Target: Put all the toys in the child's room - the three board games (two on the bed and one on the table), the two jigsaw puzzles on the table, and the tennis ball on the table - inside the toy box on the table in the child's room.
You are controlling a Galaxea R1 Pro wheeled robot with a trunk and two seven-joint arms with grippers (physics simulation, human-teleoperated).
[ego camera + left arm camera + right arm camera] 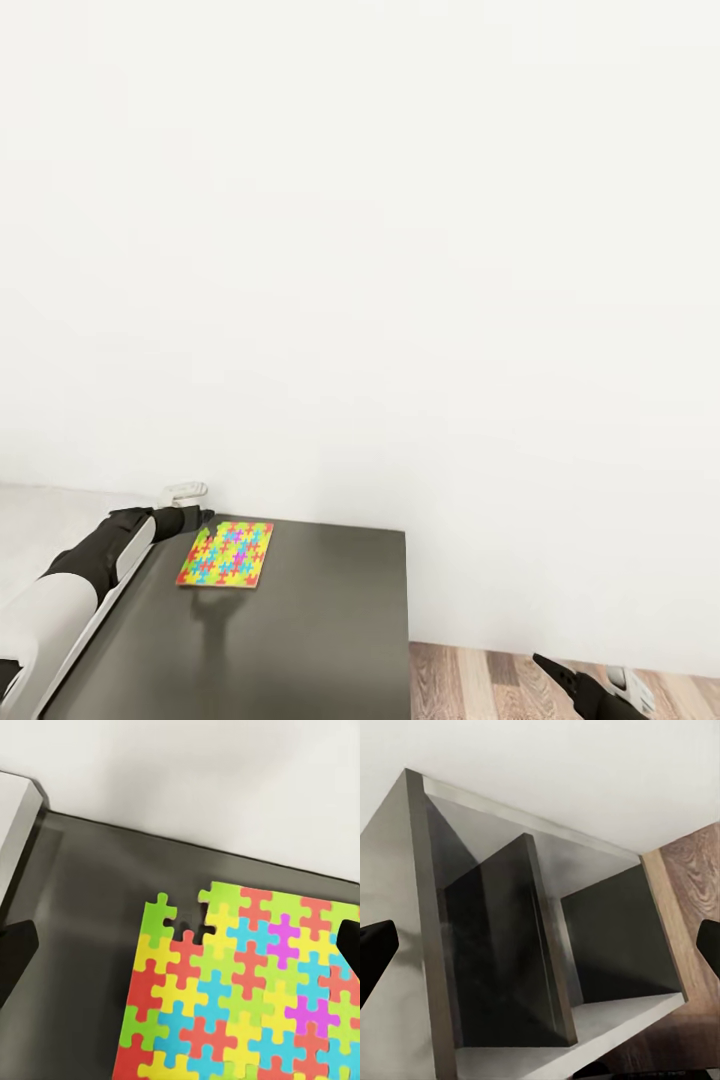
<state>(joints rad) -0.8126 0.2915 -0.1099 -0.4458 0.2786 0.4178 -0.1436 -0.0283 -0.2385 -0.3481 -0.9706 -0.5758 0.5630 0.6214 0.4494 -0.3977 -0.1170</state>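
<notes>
On the dark-grey lower section of the bench [300, 640], close to the white wall [400, 250], one jigsaw puzzle [226, 554] lies flat, and my left tool [200, 519] sits at its far-left corner, just beside or touching it; I cannot tell which from the head view. In the left wrist view the puzzle [247, 997] spreads between the two dark fingertips [15, 952], which stand wide apart at the frame edges with nothing between them but the puzzle below, so I report the left tool as fully spread and empty. The right tool [580, 690] hangs low over the wood-plank floor [480, 680] past the end of the bench; its wrist view looks into the open cabinet compartments [510, 960], its fingertips [375, 949] likewise wide apart and holding nothing. I judge the step in hand to be the approach to pick up this puzzle. The next move calls for lowering the left tool squarely over a puzzle edge, since the puzzle is thin and flat on the surface, then closing. The toy box is not in sight.
</notes>
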